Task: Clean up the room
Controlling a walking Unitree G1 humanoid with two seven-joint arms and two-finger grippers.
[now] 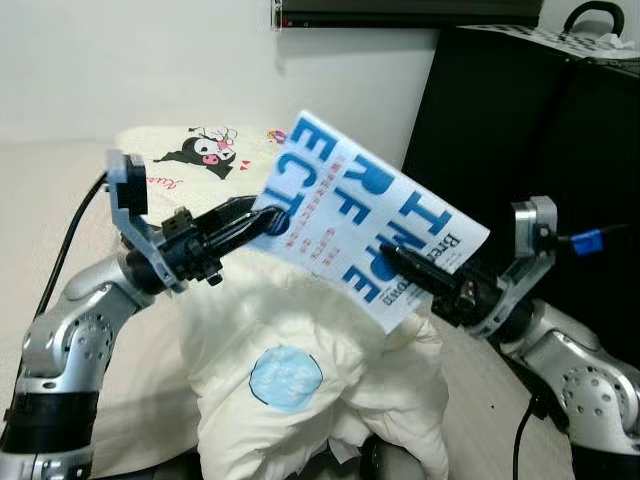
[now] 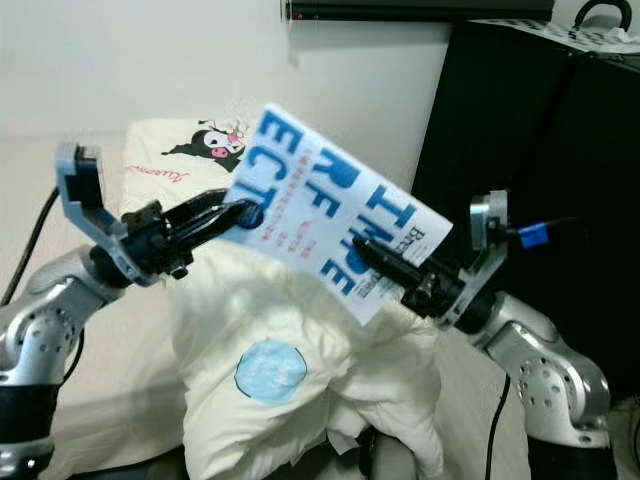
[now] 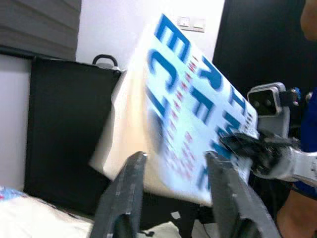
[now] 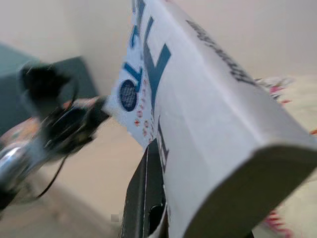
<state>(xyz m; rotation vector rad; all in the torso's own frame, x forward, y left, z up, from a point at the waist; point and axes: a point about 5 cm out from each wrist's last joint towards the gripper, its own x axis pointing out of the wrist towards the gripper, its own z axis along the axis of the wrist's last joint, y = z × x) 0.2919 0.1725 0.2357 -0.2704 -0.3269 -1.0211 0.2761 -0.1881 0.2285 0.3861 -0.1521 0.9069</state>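
The left gripper (image 1: 262, 222) has its two long black fingers (image 1: 235, 228) open around the left corner of a white paperback book with large blue block lettering (image 1: 365, 215), close to a round dark-blue emblem on the cover; the right gripper (image 1: 392, 257) has its fingers (image 1: 420, 272) closed on the opposite lower corner, one finger lying flat across the cover, and in the right wrist view that finger (image 4: 147, 198) runs along the cover beside the thick page edge of the book (image 4: 223, 148); so the book is held in the air by the right gripper, tilted, with its cover facing the head camera; in the left wrist view the left fingers (image 3: 126, 196) stand on either side of the book's near edge, and the picture is blurred.

Below the book lies a rumpled white duvet with a round pale-blue patch (image 1: 300, 370), heaped on a cream bed (image 1: 60, 200); behind it, against the white wall (image 1: 150, 60), sits a cream pillow printed with a black-and-white cartoon character (image 1: 205, 150); to the robot's right stands a tall black cabinet (image 1: 520, 130); a black cable (image 1: 75, 235) trails from the left wrist.
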